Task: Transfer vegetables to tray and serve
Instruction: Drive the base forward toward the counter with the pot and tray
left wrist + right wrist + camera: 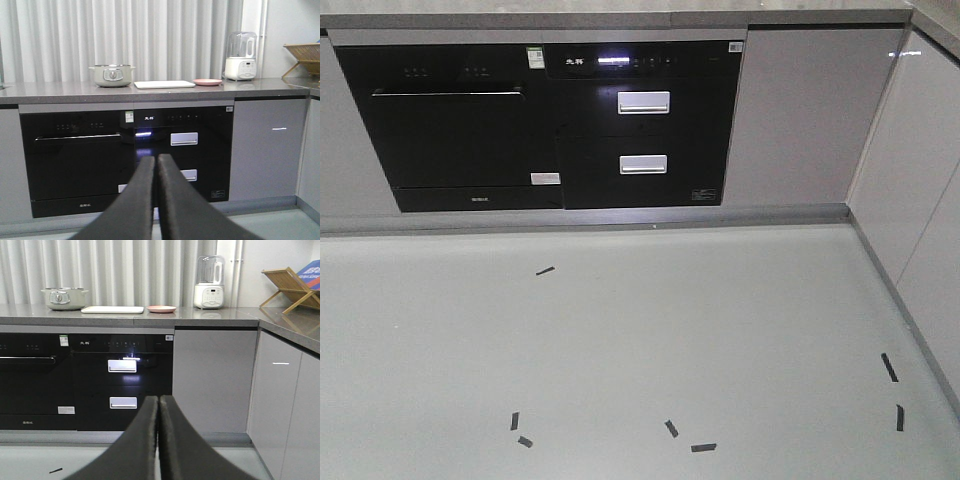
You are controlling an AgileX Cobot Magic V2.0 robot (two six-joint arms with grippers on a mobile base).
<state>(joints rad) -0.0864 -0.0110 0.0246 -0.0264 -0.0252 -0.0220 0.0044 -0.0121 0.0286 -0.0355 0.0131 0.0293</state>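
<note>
Both left fingers (142, 200) and right fingers (145, 440) are sitting pressed together, gripping nothing; tray (164, 84) is lying on the desk (50, 92).

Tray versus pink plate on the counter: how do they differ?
The tray is cream-white and rectangular; the pink plate is round. The tray is wider and lies nearer the pot; the pink plate lies nearer the blender. Both lie flat on the grey countertop.

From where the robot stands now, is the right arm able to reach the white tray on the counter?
Probably not yet. The tray lies on the counter, well beyond and above the shut right gripper, with a stretch of floor between. Nothing blocks it; the robot likely must drive closer first.
</note>
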